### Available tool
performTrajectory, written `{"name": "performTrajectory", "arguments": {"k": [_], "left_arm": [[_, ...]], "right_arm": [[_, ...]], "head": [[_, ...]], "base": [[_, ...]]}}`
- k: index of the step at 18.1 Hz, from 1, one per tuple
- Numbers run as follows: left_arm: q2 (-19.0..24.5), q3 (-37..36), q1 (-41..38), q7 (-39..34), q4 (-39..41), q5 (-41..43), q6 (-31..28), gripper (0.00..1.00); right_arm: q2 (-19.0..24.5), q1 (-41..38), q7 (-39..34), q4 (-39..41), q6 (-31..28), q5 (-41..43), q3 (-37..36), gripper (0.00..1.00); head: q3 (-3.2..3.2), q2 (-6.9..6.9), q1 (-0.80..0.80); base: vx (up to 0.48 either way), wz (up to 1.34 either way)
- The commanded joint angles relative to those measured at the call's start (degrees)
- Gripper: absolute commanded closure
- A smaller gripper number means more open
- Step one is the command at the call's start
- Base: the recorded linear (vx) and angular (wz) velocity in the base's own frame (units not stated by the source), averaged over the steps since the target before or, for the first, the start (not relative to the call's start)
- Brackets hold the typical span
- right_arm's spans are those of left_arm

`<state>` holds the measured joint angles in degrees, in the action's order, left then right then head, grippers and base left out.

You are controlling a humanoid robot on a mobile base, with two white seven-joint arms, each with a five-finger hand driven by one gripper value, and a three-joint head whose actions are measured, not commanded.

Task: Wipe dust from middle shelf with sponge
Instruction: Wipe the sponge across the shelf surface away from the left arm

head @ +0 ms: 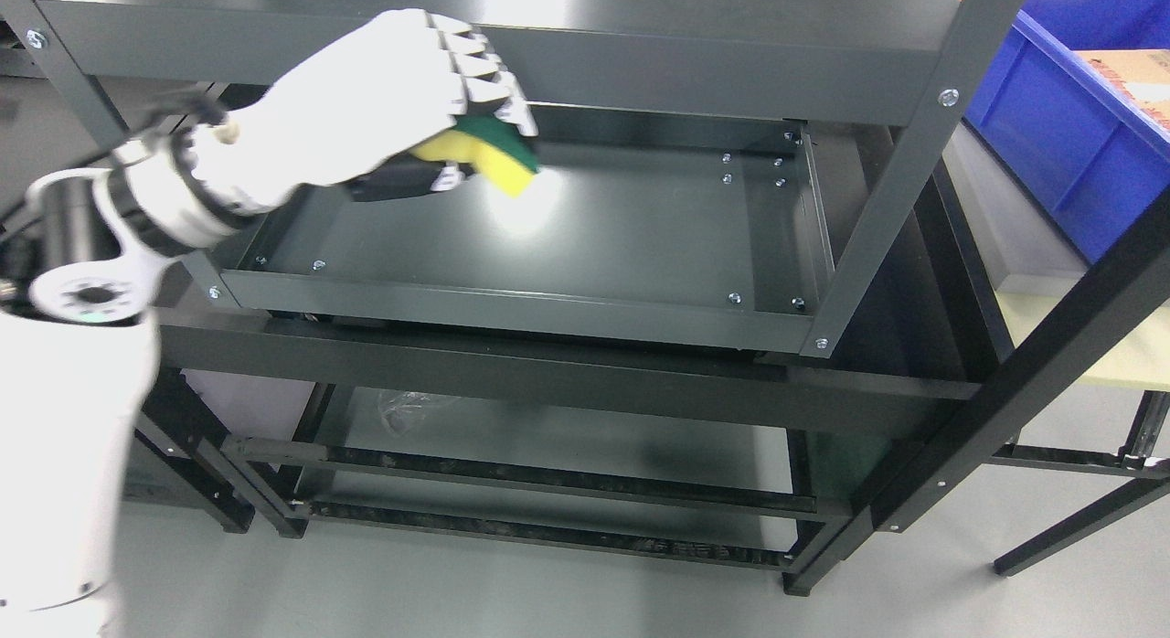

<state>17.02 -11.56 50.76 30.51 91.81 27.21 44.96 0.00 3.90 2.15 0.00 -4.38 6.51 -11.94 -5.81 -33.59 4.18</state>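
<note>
The left hand (393,99) grips the yellow-green sponge (489,155) over the middle shelf (594,236), just left of centre. It should press flat and sweep evenly rightward, minding the rim.

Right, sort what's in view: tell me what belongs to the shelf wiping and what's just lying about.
Belongs to the job:
- left robot hand, gripping the sponge
- sponge, yellow and green
- middle shelf

Just lying about:
- blue bin at right
- clear plastic wrap on the lower shelf
</note>
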Motion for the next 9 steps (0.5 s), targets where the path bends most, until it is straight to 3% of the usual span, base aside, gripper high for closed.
{"name": "performTrajectory", "arguments": {"k": [1, 9], "left_arm": [[-16.0, -17.6, 5.0, -4.8, -5.4, 7.8, 0.0, 1.00], [-16.0, -21.7, 5.1, -10.5, -5.5, 8.6, 0.0, 1.00]], "right_arm": [[-1.0, 0.0, 0.0, 1.0, 0.0, 0.0, 0.1, 0.00], [-1.0, 0.0, 0.0, 1.0, 0.0, 0.0, 0.0, 0.00]], "head": [[0.00, 0.00, 0.00], [0.00, 0.00, 0.00]], "base": [[0.000, 0.00], [0.000, 0.00]]}}
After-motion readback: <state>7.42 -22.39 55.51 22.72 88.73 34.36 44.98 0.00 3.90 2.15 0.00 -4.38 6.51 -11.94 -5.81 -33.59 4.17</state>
